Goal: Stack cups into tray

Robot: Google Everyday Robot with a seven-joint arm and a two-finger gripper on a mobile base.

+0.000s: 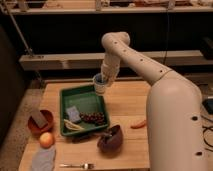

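A small pale cup with a bluish inside sits at the far right corner of the green tray. It looks slightly raised over the rim. My gripper comes down from the white arm onto the cup's top and is shut on its rim. The tray holds a pale grey object, dark grapes and a yellow banana. I see no other cup.
On the wooden table: an orange-brown bowl with a grey item at the left, an orange fruit, a grey cloth, a fork, a dark brown bowl and a carrot. Shelves stand behind.
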